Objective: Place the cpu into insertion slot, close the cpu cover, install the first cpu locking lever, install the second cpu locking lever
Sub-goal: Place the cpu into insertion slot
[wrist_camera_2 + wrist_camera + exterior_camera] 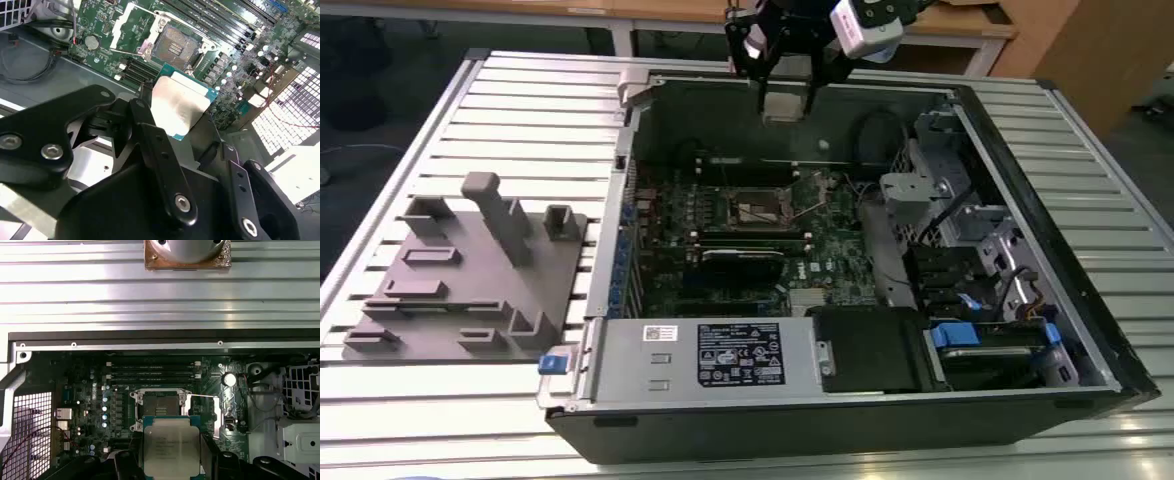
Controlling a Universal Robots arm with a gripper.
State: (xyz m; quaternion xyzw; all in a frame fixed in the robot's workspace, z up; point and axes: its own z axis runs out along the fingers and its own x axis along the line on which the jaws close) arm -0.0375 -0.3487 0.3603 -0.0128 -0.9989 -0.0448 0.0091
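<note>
Silver-grey cpu (171,445) hangs pinched between the gripper's (783,100) closed-in fingers, high over the open computer case (854,432), apart from the uncovered insertion slot (160,404).

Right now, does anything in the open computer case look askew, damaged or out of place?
Nothing stands out. The gripper holds the cpu squarely over the case, and the insertion slot sits uncovered and empty.

Bright o/h light, glare on cpu (180,106)
</note>
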